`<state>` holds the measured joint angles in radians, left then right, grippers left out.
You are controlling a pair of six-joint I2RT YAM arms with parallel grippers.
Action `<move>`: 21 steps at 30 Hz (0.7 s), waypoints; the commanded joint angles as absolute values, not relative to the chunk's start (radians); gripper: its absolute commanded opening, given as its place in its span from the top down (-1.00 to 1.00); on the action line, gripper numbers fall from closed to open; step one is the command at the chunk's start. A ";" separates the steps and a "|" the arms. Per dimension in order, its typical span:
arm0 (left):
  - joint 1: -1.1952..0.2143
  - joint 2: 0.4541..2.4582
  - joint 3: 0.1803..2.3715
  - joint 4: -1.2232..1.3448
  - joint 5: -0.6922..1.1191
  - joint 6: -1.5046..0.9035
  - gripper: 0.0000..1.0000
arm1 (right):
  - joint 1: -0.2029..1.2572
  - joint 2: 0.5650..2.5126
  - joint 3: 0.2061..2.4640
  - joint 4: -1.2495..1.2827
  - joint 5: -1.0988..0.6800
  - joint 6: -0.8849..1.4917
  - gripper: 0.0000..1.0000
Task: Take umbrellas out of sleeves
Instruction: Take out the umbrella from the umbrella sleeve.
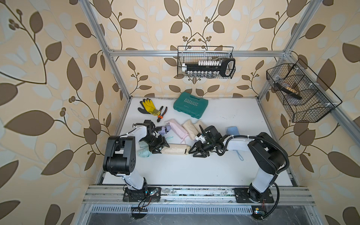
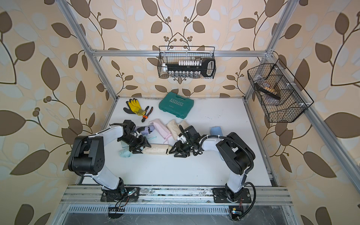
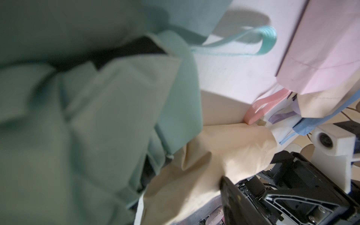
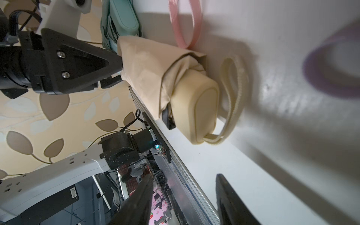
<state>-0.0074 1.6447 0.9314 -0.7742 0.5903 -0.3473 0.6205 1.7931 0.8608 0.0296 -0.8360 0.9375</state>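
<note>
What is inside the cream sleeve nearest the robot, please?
A cream umbrella: its handle and wrist loop poke out the open end. The rest is hidden by the sleeve.

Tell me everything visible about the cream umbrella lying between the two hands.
The cream umbrella lies flat on the white table, mostly inside its matching soft fabric sleeve. Its stubby cream handle, a wrist loop and a bit of black strap stick out toward the open right hand. The left hand touches the sleeve's closed end.
</note>
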 commanded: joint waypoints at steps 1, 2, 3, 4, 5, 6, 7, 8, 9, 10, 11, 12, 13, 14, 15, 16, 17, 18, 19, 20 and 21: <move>-0.021 1.642 0.917 -0.727 0.627 -0.362 -0.25 | 0.613 1.827 0.882 0.023 -0.857 0.915 -0.06; -0.024 1.640 0.912 -0.720 0.633 -0.368 -0.21 | 0.611 1.832 0.884 0.023 -0.860 0.913 -0.06; -0.025 1.641 0.907 -0.713 0.640 -0.372 -0.14 | 0.610 1.837 0.890 0.020 -0.862 0.910 -0.06; -0.025 1.643 0.902 -0.708 0.645 -0.376 -0.08 | 0.608 1.842 0.895 0.014 -0.864 0.905 -0.05; -0.025 1.648 0.901 -0.706 0.648 -0.373 -0.02 | 0.606 1.846 0.899 0.009 -0.864 0.899 -0.05; -0.025 1.655 0.897 -0.703 0.653 -0.370 0.05 | 0.604 1.848 0.903 0.002 -0.864 0.893 -0.05; -0.025 1.665 0.896 -0.701 0.656 -0.370 0.11 | 0.600 1.851 0.902 0.000 -0.865 0.889 -0.05; -0.025 1.671 0.894 -0.700 0.659 -0.367 0.17 | 0.597 1.851 0.902 0.000 -0.867 0.886 -0.06; -0.025 1.676 0.893 -0.697 0.665 -0.367 0.34 | 0.591 1.850 0.898 -0.003 -0.867 0.882 -0.06; -0.025 1.679 0.891 -0.692 0.671 -0.369 0.48 | 0.584 1.847 0.892 -0.005 -0.867 0.879 -0.06; -0.025 1.680 0.891 -0.690 0.673 -0.370 0.57 | 0.577 1.842 0.886 -0.004 -0.868 0.877 -0.06; -0.025 1.681 0.891 -0.690 0.674 -0.371 0.66 | 0.568 1.837 0.880 -0.005 -0.872 0.875 -0.06; -0.025 1.682 0.893 -0.692 0.675 -0.370 0.75 | 0.560 1.831 0.873 -0.004 -0.873 0.874 -0.06; -0.025 1.683 0.896 -0.695 0.675 -0.367 0.80 | 0.552 1.826 0.869 -0.004 -0.874 0.874 -0.06; -0.025 1.683 0.898 -0.698 0.673 -0.366 0.82 | 0.546 1.823 0.865 0.000 -0.877 0.874 -0.06; -0.025 1.685 0.902 -0.701 0.670 -0.362 0.83 | 0.543 1.823 0.864 0.007 -0.883 0.874 -0.08; -0.025 1.689 0.903 -0.704 0.668 -0.358 0.83 | 0.542 1.828 0.865 0.014 -0.888 0.875 -0.08; -0.025 1.696 0.905 -0.706 0.666 -0.356 0.84 | 0.543 1.836 0.870 0.025 -0.891 0.875 -0.08; -0.025 1.702 0.906 -0.707 0.665 -0.352 0.87 | 0.542 1.846 0.872 0.042 -0.895 0.875 -0.08; -0.025 1.709 0.905 -0.706 0.664 -0.351 0.89 | 0.542 1.852 0.874 0.056 -0.897 0.874 -0.08; -0.025 1.712 0.904 -0.706 0.660 -0.348 0.90 | 0.543 1.861 0.877 0.073 -0.899 0.876 -0.08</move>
<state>-0.0135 1.6783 0.9119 -0.6861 0.7071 -0.3687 0.5404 1.8366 0.8764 0.0288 -0.8680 0.8921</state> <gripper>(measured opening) 0.059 0.540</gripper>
